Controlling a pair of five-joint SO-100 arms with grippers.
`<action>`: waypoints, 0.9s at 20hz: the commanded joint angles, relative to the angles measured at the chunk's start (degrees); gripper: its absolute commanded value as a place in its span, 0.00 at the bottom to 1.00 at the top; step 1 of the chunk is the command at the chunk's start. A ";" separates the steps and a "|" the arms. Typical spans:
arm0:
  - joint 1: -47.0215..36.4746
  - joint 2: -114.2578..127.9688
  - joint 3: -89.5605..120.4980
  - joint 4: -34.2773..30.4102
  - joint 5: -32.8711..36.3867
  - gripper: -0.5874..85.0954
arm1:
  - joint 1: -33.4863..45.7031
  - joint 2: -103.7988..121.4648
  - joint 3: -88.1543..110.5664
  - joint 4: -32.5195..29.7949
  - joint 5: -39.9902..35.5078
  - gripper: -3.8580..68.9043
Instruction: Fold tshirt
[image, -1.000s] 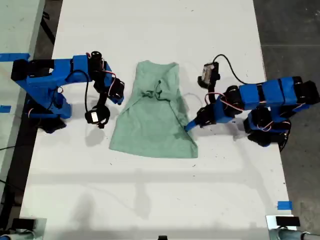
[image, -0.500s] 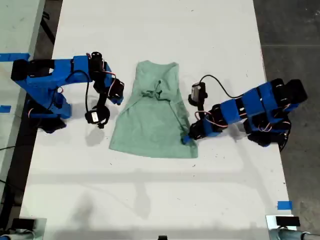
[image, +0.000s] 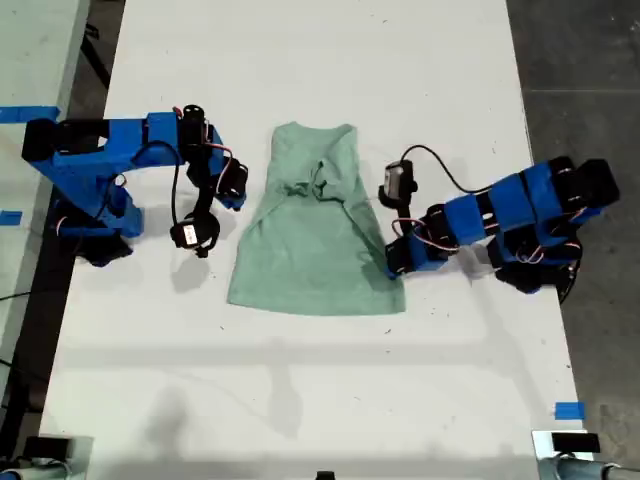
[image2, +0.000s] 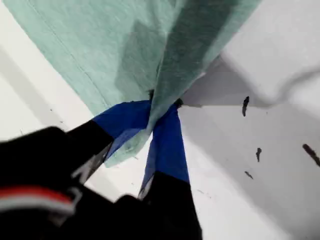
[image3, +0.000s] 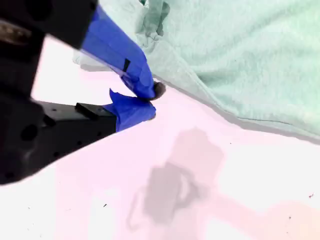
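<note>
The pale mint-green tshirt (image: 310, 240) lies partly folded and creased on the white table (image: 320, 400), between the two blue arms. My first gripper (image: 393, 262), on the arm at the exterior view's right, is shut on the tshirt's side edge near its lower corner. The first wrist view shows that cloth (image2: 100, 45) pinched between the blue fingertips, at the gripper (image2: 162, 107). My second gripper (image: 238, 190), at the exterior view's left, hangs shut just beside the tshirt's (image3: 240, 50) other edge. Its tips (image3: 150, 100) hold nothing.
Dark floor (image: 590, 60) runs along the table's edge at the exterior view's right. A blue tape mark (image: 568, 410) sits near the table's lower right corner in that view, another (image: 25, 113) at the far left. Both arm bases stand at the table's sides.
My first gripper slid along the tshirt's side toward its lower corner, closed on the edge and dragged it slightly to the exterior view's right. The second arm has stayed still.
</note>
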 joint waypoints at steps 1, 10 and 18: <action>-0.62 2.20 -0.35 -0.97 0.44 0.01 | 0.44 4.66 -8.79 5.98 -1.14 0.02; -0.35 1.93 -0.62 -2.11 0.70 0.01 | 4.83 -13.45 -28.65 -0.97 3.16 0.03; -0.35 1.85 -1.05 -1.76 0.70 0.01 | 7.12 -26.98 -35.33 -13.71 5.63 0.03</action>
